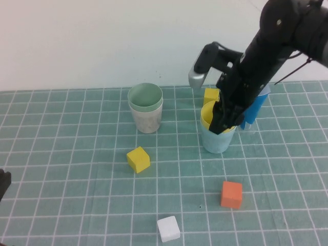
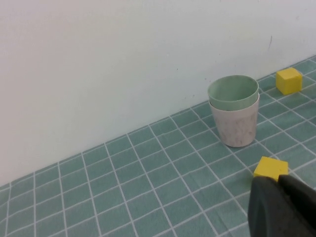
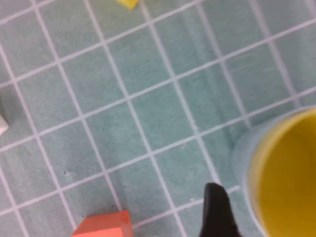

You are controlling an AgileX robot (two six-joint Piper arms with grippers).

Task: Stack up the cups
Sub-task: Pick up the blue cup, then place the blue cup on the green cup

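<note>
1. At the back right of the table, my right gripper (image 1: 224, 124) is at the rim of the yellow cup (image 1: 209, 116), nested in the blue cup (image 1: 218, 139); whether its fingers are closed I cannot tell.
2. Green cup (image 1: 145, 96) sits inside pink cup (image 1: 147, 119), well apart to the left.
3. My left gripper (image 2: 284, 207) waits at the near left edge.
4. These look light, stiff, slick plastic; I'd pinch a rim wall.

Teal tabletop (image 1: 61, 154) with white grid lines, sage green cup (image 1: 145, 97) in speckled pale pink cup (image 1: 147, 119), yellow cup (image 1: 207, 114) in light blue cup (image 1: 216, 140), black right pincer (image 1: 224, 123), black left pincer (image 2: 284, 207), yellow cube (image 1: 138, 159), orange cube (image 1: 231, 194), white cube (image 1: 168, 228).
</note>
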